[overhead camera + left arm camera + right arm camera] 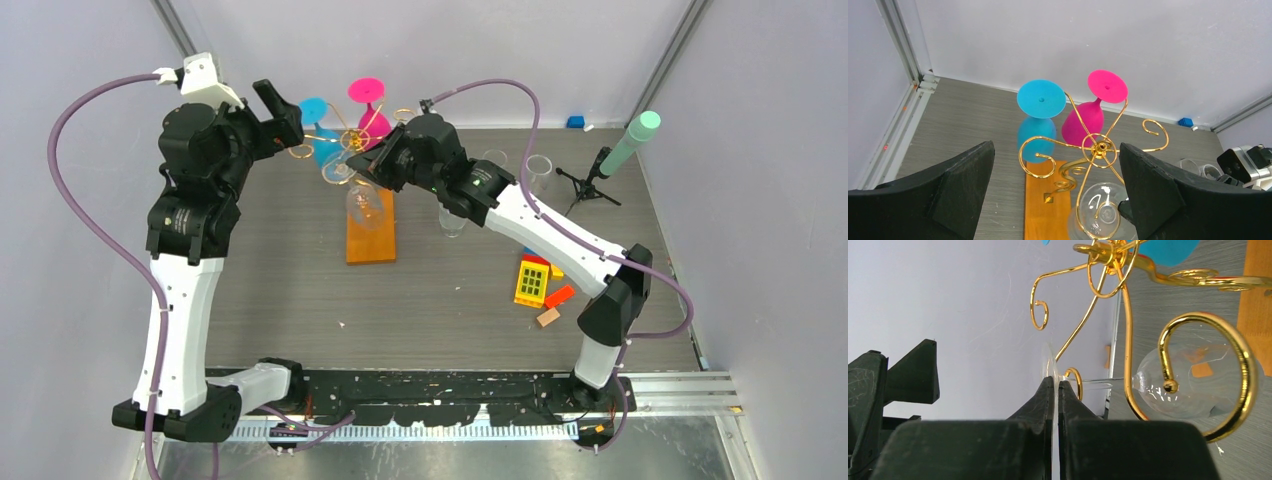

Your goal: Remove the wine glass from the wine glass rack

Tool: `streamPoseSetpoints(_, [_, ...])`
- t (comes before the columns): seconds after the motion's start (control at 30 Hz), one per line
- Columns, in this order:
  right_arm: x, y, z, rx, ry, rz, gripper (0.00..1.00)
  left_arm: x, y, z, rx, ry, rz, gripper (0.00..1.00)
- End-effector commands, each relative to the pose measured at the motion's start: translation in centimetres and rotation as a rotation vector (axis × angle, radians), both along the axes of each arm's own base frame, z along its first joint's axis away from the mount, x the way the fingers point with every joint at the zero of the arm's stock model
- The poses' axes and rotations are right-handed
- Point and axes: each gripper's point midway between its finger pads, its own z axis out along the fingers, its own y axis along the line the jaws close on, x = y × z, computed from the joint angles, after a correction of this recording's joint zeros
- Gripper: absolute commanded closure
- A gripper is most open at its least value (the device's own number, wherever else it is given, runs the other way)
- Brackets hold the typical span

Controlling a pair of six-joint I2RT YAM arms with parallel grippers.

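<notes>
The wine glass rack [370, 238] is gold wire on an orange wooden base, at the back middle of the table. A clear wine glass [365, 205] hangs upside down from a front scroll arm. In the right wrist view its bowl [1193, 385] sits behind a gold curl [1243, 355], and my right gripper [1057, 382] is shut on the thin clear foot [1048, 360]. My left gripper [1055, 148] hovers open to the left of the rack, touching nothing. A blue glass [1040, 100] and a pink glass [1105, 86] hang on the rack's far side.
A black tripod with a mint-green tip [628, 148] stands at the back right. Small clear beakers [540, 168] stand near it, one more [452, 222] under the right arm. Toy bricks [536, 282] lie right of centre. Walls close in behind and on both sides.
</notes>
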Motion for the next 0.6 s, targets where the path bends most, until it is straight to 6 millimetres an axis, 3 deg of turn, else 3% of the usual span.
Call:
streamPoseSetpoints(0.0, [-1.2, -0.2, 6.2, 0.143, -0.126, 0.030, 1.00, -0.7, 0.8, 1.9, 0.009, -0.070, 0.025, 0.02])
streamPoseSetpoints(0.3, [-2.5, 0.8, 7.1, 0.195, -0.125, 0.111, 1.00, -0.7, 0.8, 1.7, 0.010, -0.066, 0.026, 0.02])
streamPoseSetpoints(0.57, [-2.2, 1.3, 7.3, 0.213, -0.147, 0.115, 1.00, -0.9, 1.0, 1.8, 0.010, -0.068, 0.035, 0.02])
